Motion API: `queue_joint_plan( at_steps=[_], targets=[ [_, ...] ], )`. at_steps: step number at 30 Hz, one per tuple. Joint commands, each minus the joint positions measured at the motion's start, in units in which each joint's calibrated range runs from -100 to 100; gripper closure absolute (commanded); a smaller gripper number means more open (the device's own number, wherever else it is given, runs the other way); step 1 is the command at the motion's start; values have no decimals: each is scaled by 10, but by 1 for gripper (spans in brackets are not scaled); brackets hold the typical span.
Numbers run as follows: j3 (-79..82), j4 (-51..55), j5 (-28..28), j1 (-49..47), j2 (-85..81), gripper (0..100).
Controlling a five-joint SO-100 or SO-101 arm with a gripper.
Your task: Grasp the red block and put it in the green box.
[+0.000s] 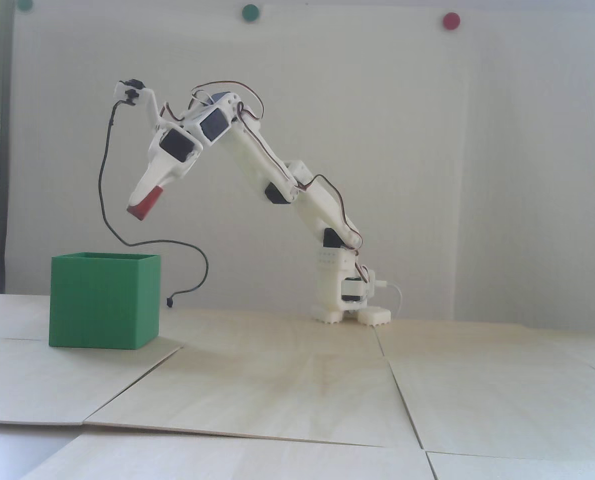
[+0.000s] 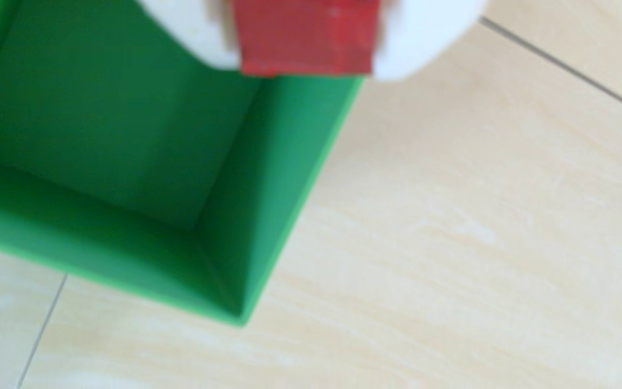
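Observation:
The red block (image 1: 144, 205) is held in the shut white gripper (image 1: 138, 202), high above the table and above the right part of the green box (image 1: 104, 300). In the wrist view the red block (image 2: 305, 37) sits between two white fingers (image 2: 414, 41) at the top edge. Below it lies the open green box (image 2: 283, 179); the block hangs over the box's right wall. The inside of the box looks empty where it shows.
The arm's base (image 1: 347, 295) stands at the back middle of the pale wooden table (image 1: 297, 380). A black cable (image 1: 104, 170) hangs from the wrist camera down behind the box. A white wall stands behind.

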Motion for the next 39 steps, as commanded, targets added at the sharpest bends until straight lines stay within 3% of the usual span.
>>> queue_joint_plan(
  at_steps=[1, 26, 33, 39],
  targets=[
    [-47, -45, -3, 16, -19, 97],
    [-47, -66, -1, 44, -18, 97],
    [-48, -66, 0, 49, -18, 78],
    [-50, -66, 0, 50, -18, 77]
  ],
)
